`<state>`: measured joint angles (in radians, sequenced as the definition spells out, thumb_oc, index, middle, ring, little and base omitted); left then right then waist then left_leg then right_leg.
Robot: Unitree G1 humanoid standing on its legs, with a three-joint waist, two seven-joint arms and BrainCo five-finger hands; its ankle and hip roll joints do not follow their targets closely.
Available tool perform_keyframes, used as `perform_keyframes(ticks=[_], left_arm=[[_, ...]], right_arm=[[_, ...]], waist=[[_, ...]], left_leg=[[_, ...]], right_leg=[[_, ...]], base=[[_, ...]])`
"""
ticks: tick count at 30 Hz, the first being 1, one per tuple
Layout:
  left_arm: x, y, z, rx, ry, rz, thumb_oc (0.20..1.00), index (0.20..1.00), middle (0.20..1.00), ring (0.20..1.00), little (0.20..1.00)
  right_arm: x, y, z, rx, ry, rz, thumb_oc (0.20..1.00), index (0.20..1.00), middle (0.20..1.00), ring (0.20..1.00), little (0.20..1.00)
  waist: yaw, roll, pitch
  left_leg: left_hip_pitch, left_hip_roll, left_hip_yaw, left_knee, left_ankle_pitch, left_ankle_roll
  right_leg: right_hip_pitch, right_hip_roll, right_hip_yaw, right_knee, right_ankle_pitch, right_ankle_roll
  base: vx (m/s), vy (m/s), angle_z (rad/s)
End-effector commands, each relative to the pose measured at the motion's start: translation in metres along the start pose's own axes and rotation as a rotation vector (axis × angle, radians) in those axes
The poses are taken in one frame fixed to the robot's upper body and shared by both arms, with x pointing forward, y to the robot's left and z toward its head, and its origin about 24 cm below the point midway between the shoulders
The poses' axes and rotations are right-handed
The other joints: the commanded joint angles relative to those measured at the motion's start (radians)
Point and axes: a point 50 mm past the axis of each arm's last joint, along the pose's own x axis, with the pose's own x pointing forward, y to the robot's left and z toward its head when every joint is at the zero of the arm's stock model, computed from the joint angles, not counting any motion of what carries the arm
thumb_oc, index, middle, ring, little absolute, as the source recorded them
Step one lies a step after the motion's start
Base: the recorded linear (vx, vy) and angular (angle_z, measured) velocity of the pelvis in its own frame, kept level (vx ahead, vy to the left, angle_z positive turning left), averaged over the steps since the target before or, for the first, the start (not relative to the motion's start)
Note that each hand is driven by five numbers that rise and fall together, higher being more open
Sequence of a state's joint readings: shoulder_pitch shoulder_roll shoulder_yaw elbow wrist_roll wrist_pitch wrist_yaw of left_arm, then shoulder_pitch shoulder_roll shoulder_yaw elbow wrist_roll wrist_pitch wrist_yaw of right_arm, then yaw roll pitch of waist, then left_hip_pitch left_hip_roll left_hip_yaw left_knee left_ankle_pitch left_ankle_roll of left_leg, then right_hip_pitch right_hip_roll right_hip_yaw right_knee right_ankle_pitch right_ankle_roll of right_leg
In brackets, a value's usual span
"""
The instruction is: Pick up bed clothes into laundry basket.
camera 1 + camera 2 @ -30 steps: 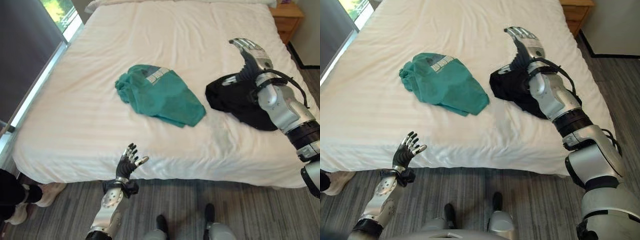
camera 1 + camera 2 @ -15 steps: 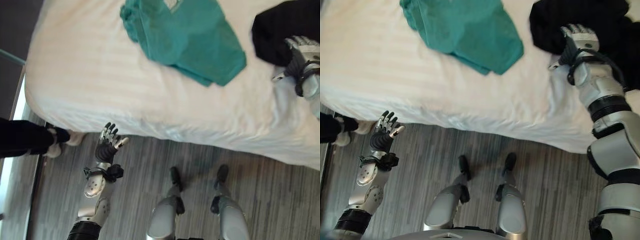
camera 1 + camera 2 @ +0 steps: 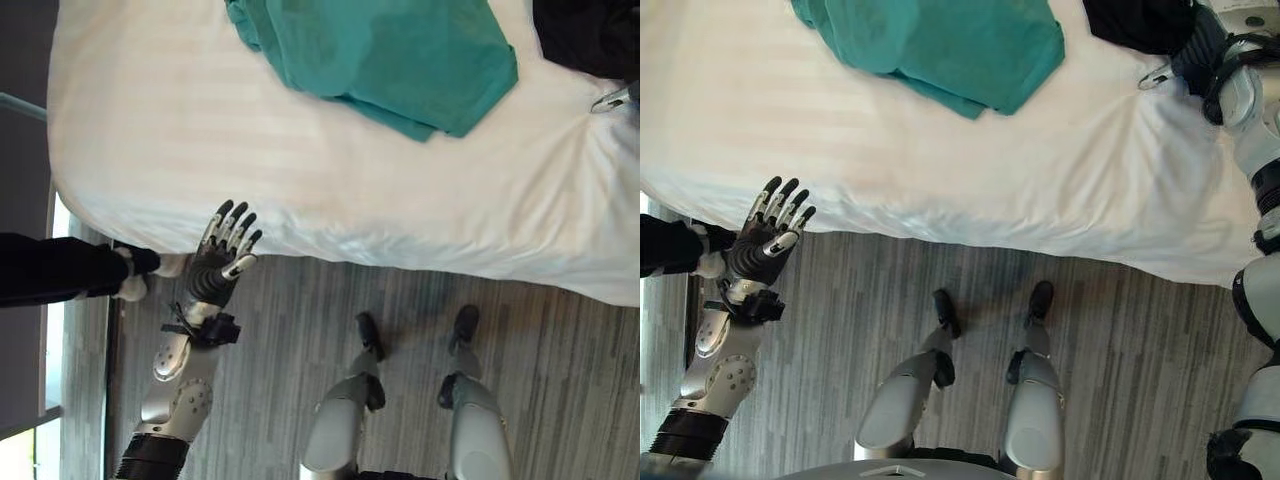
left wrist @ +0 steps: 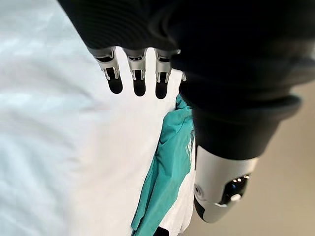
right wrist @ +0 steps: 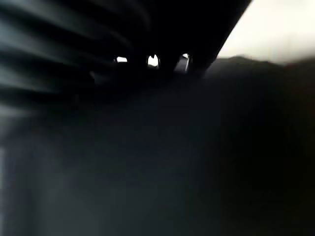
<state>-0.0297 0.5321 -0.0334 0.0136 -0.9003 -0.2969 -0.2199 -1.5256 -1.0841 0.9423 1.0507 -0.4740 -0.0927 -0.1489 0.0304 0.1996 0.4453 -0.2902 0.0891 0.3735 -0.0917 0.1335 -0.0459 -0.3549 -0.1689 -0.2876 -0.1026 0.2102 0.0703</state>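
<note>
Two garments on the bed, no basket anywhere to be seen, and we work from near to far. Nearest, at seven o'clock, the left hand (image 3: 222,258) hovers over the floor (image 3: 300,330) just off the mattress edge, fingers (image 4: 139,84) straight and fanned out, palm turned toward the bed, holding nothing. It reads as a hand parked clear, ready to help rather than doing the work. Beside it, at nine o'clock, a person's dark sleeve or leg (image 3: 60,272) juts in low by the bed corner.

Next comes the bed (image 3: 890,170) itself, white sheet rumpled along its near edge. Up at twelve o'clock lies the teal shirt (image 3: 390,50), loosely folded and flat on the sheet, untouched by either hand.

Farthest, at two o'clock, the black garment (image 3: 1140,20) sits bunched on the sheet, and the right hand (image 3: 1200,45) is planted right on it, wrist angled down from the right. Its fingers are buried in dark cloth, and its own wrist camera shows little but black, so whether they have closed I cannot tell. My read: this reach is the pickup, black garment first, teal shirt after.
</note>
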Motion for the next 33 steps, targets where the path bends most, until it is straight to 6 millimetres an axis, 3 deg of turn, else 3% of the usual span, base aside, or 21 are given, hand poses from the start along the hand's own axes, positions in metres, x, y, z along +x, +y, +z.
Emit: perform_keyframes(ticks=[1,4,6,7,8,15,17,18,21,22,23,24,25,26,27,29,31,32,33], left_arm=[[-0.009,-0.002,0.004,-0.035,-0.013,-0.048,1.0,1.0,1.0,1.0,1.0],[-0.012,-0.001,0.002,-0.039,-0.003,-0.042,1.0,1.0,1.0,1.0,1.0],[-0.014,-0.001,0.002,-0.036,-0.002,-0.04,1.0,1.0,1.0,1.0,1.0],[-0.014,0.0,0.003,-0.038,-0.006,-0.038,1.0,1.0,1.0,1.0,1.0],[-0.014,0.001,0.003,-0.037,-0.008,-0.032,1.0,1.0,1.0,1.0,1.0],[-0.014,0.008,0.01,-0.001,-0.04,0.012,1.0,1.0,1.0,1.0,1.0],[-0.001,0.017,0.045,0.158,-0.169,0.054,1.0,1.0,1.0,1.0,1.0],[-0.001,0.017,0.046,0.159,-0.168,0.053,1.0,1.0,1.0,1.0,1.0],[0.018,0.009,0.105,0.41,-0.391,0.04,1.0,1.0,1.0,1.0,1.0],[0.023,0.009,0.131,0.531,-0.479,0.066,1.0,1.0,1.0,1.0,1.0],[0.025,0.007,0.162,0.698,-0.587,0.121,1.0,1.0,1.0,1.0,1.0],[0.029,0.015,0.172,0.792,-0.62,0.235,1.0,1.0,1.0,1.0,1.0],[0.038,0.019,0.16,0.847,-0.589,0.31,1.0,1.0,1.0,1.0,1.0],[0.046,0.02,0.154,0.896,-0.555,0.337,1.0,1.0,1.0,1.0,1.0],[0.047,0.019,0.153,0.899,-0.555,0.334,1.0,1.0,1.0,1.0,1.0],[0.06,0.026,0.146,1.069,-0.474,0.393,1.0,1.0,1.0,1.0,1.0],[0.078,0.036,0.145,1.325,-0.357,0.421,1.0,1.0,1.0,1.0,1.0],[0.099,0.043,0.149,1.579,-0.305,0.489,1.0,1.0,1.0,1.0,1.0],[0.106,0.048,0.146,1.692,-0.259,0.51,1.0,1.0,1.0,1.0,1.0]], right_arm=[[-0.006,-0.023,-0.042,-0.083,0.144,-0.038,1.0,1.0,1.0,1.0,1.0],[-0.008,-0.027,-0.05,-0.079,0.174,-0.049,1.0,1.0,1.0,1.0,1.0],[-0.009,-0.026,-0.052,-0.081,0.179,-0.047,0.84,0.84,0.84,0.84,0.84],[-0.01,-0.025,-0.054,-0.064,0.189,-0.048,0.636,0.636,0.636,0.636,0.636],[-0.01,-0.022,-0.055,-0.045,0.195,-0.04,0.2,0.2,0.2,0.2,0.2],[-0.012,0.003,-0.041,0.082,0.162,-0.004,0.2,0.2,0.2,0.2,0.2],[-0.015,0.013,-0.029,0.218,0.125,-0.038,0.2,0.2,0.2,0.2,0.2],[-0.015,0.014,-0.029,0.218,0.126,-0.038,0.2,0.2,0.2,0.2,0.2],[-0.036,0.065,-0.023,0.603,0.212,-0.074,0.2,0.2,0.2,0.2,0.2],[-0.048,0.093,-0.009,0.708,0.212,-0.034,0.2,0.2,0.2,0.2,0.2],[-0.08,0.139,0.017,0.81,0.189,0.074,0.2,0.2,0.2,0.2,0.2],[-0.123,0.185,0.046,0.898,0.182,0.218,0.2,0.2,0.2,0.2,0.2],[-0.149,0.204,0.07,0.915,0.132,0.31,0.2,0.2,0.2,0.2,0.2],[-0.175,0.22,0.08,0.909,0.114,0.39,0.2,0.2,0.2,0.2,0.2],[-0.177,0.22,0.08,0.909,0.118,0.391,0.2,0.2,0.2,0.2,0.2],[-0.236,0.254,0.097,0.926,0.138,0.595,0.2,0.2,0.2,0.2,0.2],[-0.29,0.279,0.1,0.885,0.172,0.794,0.2,0.2,0.2,0.2,0.2],[-0.329,0.298,0.096,0.793,0.212,0.94,0.2,0.2,0.2,0.2,0.2],[-0.346,0.306,0.091,0.731,0.234,1.008,0.2,0.2,0.2,0.2,0.2]], waist=[[-0.004,-0.036,-0.054],[-0.006,-0.031,-0.044],[-0.007,-0.029,-0.042],[-0.005,-0.026,-0.037],[-0.005,-0.022,-0.034],[-0.008,-0.008,-0.026],[-0.015,-0.001,-0.027],[-0.014,-0.002,-0.027],[-0.04,0.012,-0.028],[-0.055,0.018,-0.034],[-0.065,0.008,-0.045],[-0.088,0.0,-0.057],[-0.119,-0.014,-0.06],[-0.137,-0.019,-0.063],[-0.134,-0.02,-0.063],[-0.186,-0.026,-0.071],[-0.237,-0.032,-0.077],[-0.278,-0.039,-0.077],[-0.299,-0.042,-0.073]], left_leg=[[0.105,0.177,0.0,0.004,0.045,-0.216],[0.094,0.178,-0.001,0.004,0.053,-0.216],[0.089,0.178,-0.002,0.004,0.057,-0.216],[0.079,0.179,-0.004,0.004,0.066,-0.216],[0.074,0.178,-0.007,0.004,0.069,-0.216],[0.071,0.181,-0.008,0.004,0.078,-0.216],[0.089,0.185,-0.007,0.004,0.079,-0.216],[0.089,0.184,-0.006,0.004,0.079,-0.216],[0.128,0.191,0.004,0.004,0.068,-0.216],[0.148,0.195,0.011,0.004,0.063,-0.216],[0.188,0.198,0.024,0.004,0.051,-0.216],[0.234,0.205,0.042,0.004,0.031,-0.216],[0.264,0.207,0.057,0.004,0.016,-0.216],[0.29,0.208,0.068,0.004,0.008,-0.216],[0.289,0.208,0.067,0.004,0.013,-0.216],[0.335,0.208,0.09,0.004,-0.003,-0.216],[0.369,0.209,0.112,0.004,-0.015,-0.216],[0.389,0.21,0.133,0.004,-0.017,-0.216],[0.399,0.208,0.144,0.005,-0.023,-0.216]], right_leg=[[-0.015,-0.079,-0.016,0.015,-0.146,0.116],[-0.024,-0.081,-0.015,0.015,-0.142,0.116],[-0.029,-0.083,-0.016,0.015,-0.141,0.117],[-0.037,-0.084,-0.015,0.015,-0.139,0.118],[-0.042,-0.086,-0.013,0.015,-0.138,0.119],[-0.05,-0.086,-0.006,0.015,-0.137,0.117],[-0.033,-0.09,-0.006,0.015,-0.139,0.115],[-0.032,-0.09,-0.006,0.015,-0.139,0.115],[0.001,-0.095,-0.005,0.015,-0.148,0.112],[0.016,-0.093,-0.007,0.015,-0.152,0.11],[0.05,-0.087,-0.01,0.015,-0.158,0.104],[0.088,-0.086,-0.016,0.016,-0.165,0.099],[0.108,-0.083,-0.017,0.018,-0.167,0.094],[0.126,-0.082,-0.018,0.02,-0.169,0.091],[0.127,-0.081,-0.019,0.017,-0.163,0.089],[0.156,-0.075,-0.017,0.025,-0.171,0.084],[0.18,-0.068,-0.012,0.027,-0.179,0.083],[0.188,-0.061,-0.01,0.03,-0.175,0.085],[0.19,-0.059,-0.004,0.035,-0.178,0.087]], base=[[0.01,0.007,-0.07],[-0.01,-0.005,-0.01],[-0.03,-0.003,-0.04],[-0.04,-0.004,-0.04],[-0.04,-0.004,-0.01],[-0.03,-0.003,0.02],[-0.04,0.004,0.03],[-0.02,0.015,0.04],[0.01,0.003,0.02],[0.06,0.008,0.19],[0.11,0.015,0.14],[0.13,0.018,0.06],[0.14,0.022,-0.11],[0.08,0.004,-0.1],[0.07,0.017,-0.11],[0.1,0.052,-0.3],[0.1,0.088,-0.13],[0.02,0.098,0.03],[-0.02,0.075,-0.14]])
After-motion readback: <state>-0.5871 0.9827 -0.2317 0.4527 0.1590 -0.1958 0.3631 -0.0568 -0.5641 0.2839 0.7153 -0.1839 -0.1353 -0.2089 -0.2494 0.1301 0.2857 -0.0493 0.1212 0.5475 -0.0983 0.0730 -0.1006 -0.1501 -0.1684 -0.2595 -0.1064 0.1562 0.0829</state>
